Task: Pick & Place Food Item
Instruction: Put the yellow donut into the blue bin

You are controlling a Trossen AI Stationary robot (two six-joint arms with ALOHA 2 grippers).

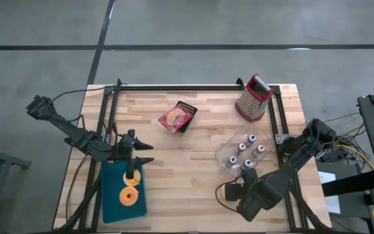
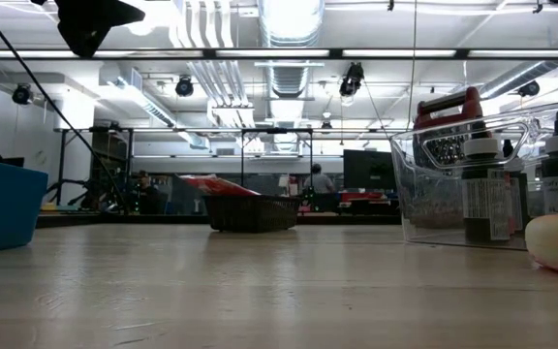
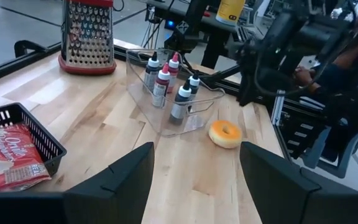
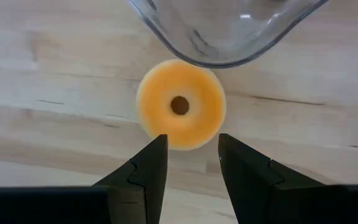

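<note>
Right tool parted, empty, poised over yellow ring-shaped doughnut | touching nothing | risk: finger clipping tray, nudging doughnut | left tool open, empty.

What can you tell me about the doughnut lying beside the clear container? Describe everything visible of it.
The doughnut is a round, yellow-orange ring with a small dark centre hole and a smooth, matte surface. It lies flat on the wooden table, right beside the clear container's curved corner. The right gripper hovers above it, fingers open, not touching.
</note>
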